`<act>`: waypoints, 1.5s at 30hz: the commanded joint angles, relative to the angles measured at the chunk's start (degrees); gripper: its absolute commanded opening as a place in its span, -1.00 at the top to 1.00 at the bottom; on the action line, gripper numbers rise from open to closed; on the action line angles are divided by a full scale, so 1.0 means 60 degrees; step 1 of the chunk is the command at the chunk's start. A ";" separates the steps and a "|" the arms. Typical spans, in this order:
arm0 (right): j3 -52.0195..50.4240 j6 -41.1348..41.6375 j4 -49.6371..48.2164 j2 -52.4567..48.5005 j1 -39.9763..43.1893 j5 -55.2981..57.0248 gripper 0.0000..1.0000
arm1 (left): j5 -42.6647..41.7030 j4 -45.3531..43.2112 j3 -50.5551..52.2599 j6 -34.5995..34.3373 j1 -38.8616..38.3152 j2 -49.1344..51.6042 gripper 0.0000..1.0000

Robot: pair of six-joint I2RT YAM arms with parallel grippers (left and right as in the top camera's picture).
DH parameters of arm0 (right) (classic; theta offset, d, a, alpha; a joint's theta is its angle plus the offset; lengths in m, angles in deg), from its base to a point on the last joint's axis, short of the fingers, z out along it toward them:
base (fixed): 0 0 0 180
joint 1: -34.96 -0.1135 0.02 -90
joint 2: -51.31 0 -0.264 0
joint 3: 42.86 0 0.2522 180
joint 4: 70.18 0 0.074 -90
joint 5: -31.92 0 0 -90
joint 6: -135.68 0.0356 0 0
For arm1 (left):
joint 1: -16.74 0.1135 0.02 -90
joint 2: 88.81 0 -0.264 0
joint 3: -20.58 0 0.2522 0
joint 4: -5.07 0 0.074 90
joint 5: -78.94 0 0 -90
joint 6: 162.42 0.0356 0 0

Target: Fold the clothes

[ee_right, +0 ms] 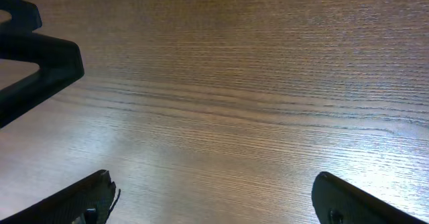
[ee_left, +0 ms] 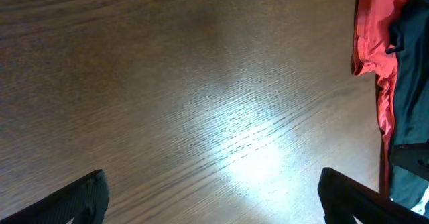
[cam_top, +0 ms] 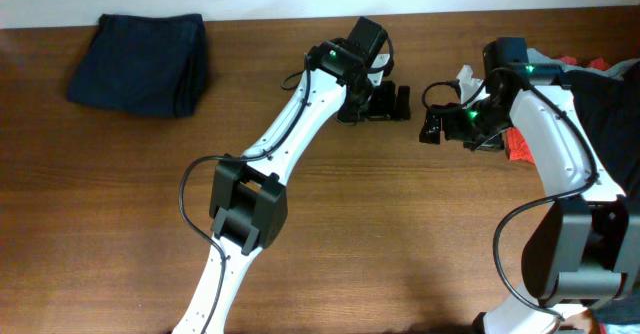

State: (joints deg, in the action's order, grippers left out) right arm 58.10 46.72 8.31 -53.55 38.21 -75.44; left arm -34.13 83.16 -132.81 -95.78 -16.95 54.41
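Overhead: navy shorts [cam_top: 140, 64] well apart, left of left pincer [cam_top: 392, 102].

Glossy wood-grain table [cam_top: 400, 224]; soft matt cloth shorts [cam_top: 140, 49]

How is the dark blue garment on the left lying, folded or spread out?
Folded. The dark blue garment lies as a compact rectangle, with layered edges showing along one side.
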 commanded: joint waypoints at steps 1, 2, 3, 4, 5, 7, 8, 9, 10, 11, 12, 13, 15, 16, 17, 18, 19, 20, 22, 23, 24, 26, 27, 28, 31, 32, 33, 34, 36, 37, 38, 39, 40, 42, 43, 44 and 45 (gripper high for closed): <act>0.0058 -0.0018 -0.0004 0.0040 0.0025 0.0087 -0.97 | 0.0102 0.0044 -0.0127 0.0124 -0.0004 -0.0302 -0.99; 0.0058 -0.0018 -0.0004 0.0040 0.0025 0.0087 -0.97 | 0.0102 0.0044 -0.0127 0.0124 -0.0004 -0.0302 -0.99; 0.0058 -0.0018 -0.0004 0.0040 0.0025 0.0087 -0.97 | 0.0102 0.0044 -0.0127 0.0124 -0.0004 -0.0302 -0.99; 0.0058 -0.0018 -0.0004 0.0040 0.0025 0.0087 -0.97 | 0.0102 0.0044 -0.0127 0.0124 -0.0004 -0.0302 -0.99; 0.0058 -0.0018 -0.0004 0.0040 0.0025 0.0087 -0.98 | 0.0102 0.0044 -0.0127 0.0124 -0.0004 -0.0302 -0.99; 0.0058 -0.0018 -0.0004 0.0040 0.0029 0.0087 -0.97 | 0.0102 0.0044 -0.0127 0.0124 0.0018 -0.0302 -0.99; 0.0058 -0.0018 -0.0004 0.0040 0.0029 0.0087 -0.97 | 0.0102 0.0044 -0.0127 0.0124 0.0022 -0.0302 -0.99; 0.0058 -0.0018 -0.0004 0.0040 0.0025 0.0087 -0.97 | 0.0102 0.0044 -0.0127 0.0124 0.0026 -0.0302 -0.99; 0.0058 -0.0018 -0.0004 0.0040 0.0025 0.0091 -0.97 | 0.0102 0.0044 -0.0127 0.0124 0.0022 -0.0302 -0.99; 0.0058 -0.0018 -0.0004 0.0040 0.0025 0.0087 -0.97 | 0.0102 0.0044 -0.0127 0.0124 0.0022 -0.0302 -0.99; 0.0058 -0.0018 -0.0004 0.0040 0.0025 0.0087 -0.97 | 0.0102 0.0044 -0.0127 0.0124 0.0022 -0.0302 -0.99; 0.0058 -0.0018 -0.0004 0.0040 0.0025 0.0087 -0.97 | 0.0102 0.0044 -0.0127 0.0124 0.0022 -0.0302 -0.99; 0.0058 -0.0018 -0.0004 0.0040 0.0025 0.0087 -0.97 | 0.0102 0.0044 -0.0127 0.0124 0.0022 -0.0302 -0.99; 0.0058 -0.0018 -0.0004 0.0040 0.0025 0.0087 -0.97 | 0.0102 0.0044 -0.0127 0.0124 0.0018 -0.0302 -0.99; 0.0058 -0.0018 -0.0004 0.0040 0.0029 0.0087 -0.97 | 0.0102 0.0044 -0.0127 0.0124 0.0015 -0.0302 -0.99; 0.0058 -0.0018 -0.0004 0.0040 0.0025 0.0087 -0.97 | 0.0102 0.0044 -0.0127 0.0124 0.0015 -0.0302 -0.99; 0.0058 -0.0018 -0.0004 0.0040 0.0025 0.0087 -0.97 | 0.0102 0.0044 -0.0127 0.0124 0.0015 -0.0302 -0.99; 0.0058 -0.0018 -0.0004 0.0040 0.0025 0.0087 -0.97 | 0.0102 0.0044 -0.0127 0.0124 0.0015 -0.0302 -0.99; 0.0058 -0.0018 -0.0004 -0.0066 0.0022 0.0087 -0.97 | 0.0102 0.0044 -0.0127 0.0124 0.0015 -0.0302 -0.99; 0.0058 -0.0018 -0.0007 -0.0066 0.0022 0.0091 -0.97 | 0.0102 0.0044 -0.0127 0.0124 0.0015 -0.0302 -0.99; 0.0058 -0.0018 -0.0007 -0.0066 0.0025 0.0087 -0.97 | 0.0102 0.0044 -0.0127 0.0124 0.0015 -0.0302 -0.99; 0.0058 -0.0018 -0.0007 0.0098 0.0007 0.0087 -0.97 | 0.0102 0.0044 -0.0127 0.0124 0.0015 -0.0302 -0.99; 0.0058 -0.0018 -0.0007 0.0208 0.0000 0.0087 -0.97 | 0.0102 0.0044 -0.0127 0.0124 0.0015 -0.0302 -0.99; 0.0058 -0.0018 -0.0004 0.0390 -0.0029 0.0087 -0.97 | 0.0102 0.0044 -0.0127 0.0124 0.0015 -0.0302 -0.99; 0.0058 -0.0018 -0.0011 0.1246 -0.0157 0.0087 -0.97 | 0.0102 0.0044 -0.0127 0.0124 0.0015 -0.0302 -0.99; 0.0058 -0.0018 -0.0018 0.1683 -0.0197 0.0087 -0.97 | 0.0102 0.0044 -0.0127 0.0124 0.0015 -0.0302 -0.99; 0.0058 -0.0018 -0.0022 0.2000 -0.0226 0.0087 -0.97 | 0.0102 0.0044 -0.0127 0.0124 0.0015 -0.0302 -0.99; 0.0058 -0.0018 -0.0026 0.2368 -0.0255 0.0087 -0.97 | 0.0102 0.0044 -0.0127 0.0124 0.0015 -0.0302 -0.99; 0.0058 -0.0018 -0.0026 0.3147 -0.0302 0.0087 -0.97 | 0.0102 0.0044 -0.0127 0.0124 0.0015 -0.0302 -0.99; 0.0058 -0.0018 -0.0026 0.3606 -0.0299 0.0087 -0.97 | 0.0102 0.0044 -0.0127 0.0124 0.0015 -0.0302 -0.99; 0.0058 -0.0018 -0.0029 0.4029 -0.0299 0.0087 -0.97 | 0.0102 0.0044 -0.0127 0.0124 0.0015 -0.0302 -0.99; 0.0058 -0.0018 -0.0026 0.4503 -0.0299 0.0087 -0.97 | 0.0102 0.0044 -0.0127 0.0124 0.0015 -0.0302 -0.99; 0.0058 -0.0018 -0.0026 0.4823 -0.0299 0.0087 -0.97 | 0.0102 0.0044 -0.0127 0.0124 0.0015 -0.0302 -0.99; 0.0058 -0.0018 -0.0026 0.5413 -0.0299 0.0087 -0.97 | 0.0102 0.0044 -0.0127 0.0124 0.0015 -0.0302 -0.99; 0.0058 -0.0018 -0.0026 0.5814 -0.0299 0.0087 -0.97 | 0.0102 0.0044 -0.0127 0.0124 0.0015 -0.0302 -0.99; 0.0058 -0.0018 -0.0026 0.6033 -0.0299 0.0087 -0.97 | 0.0102 0.0044 -0.0127 0.0124 0.0015 -0.0302 -0.99; 0.0055 -0.0018 -0.0026 0.6317 -0.0299 0.0087 -0.97 | 0.0102 0.0044 -0.0127 0.0124 0.0015 -0.0302 -0.99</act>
State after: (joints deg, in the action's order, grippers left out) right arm 58.02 46.76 8.13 -20.16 36.72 -75.44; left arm -34.11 83.16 -132.81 -95.78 -16.93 54.41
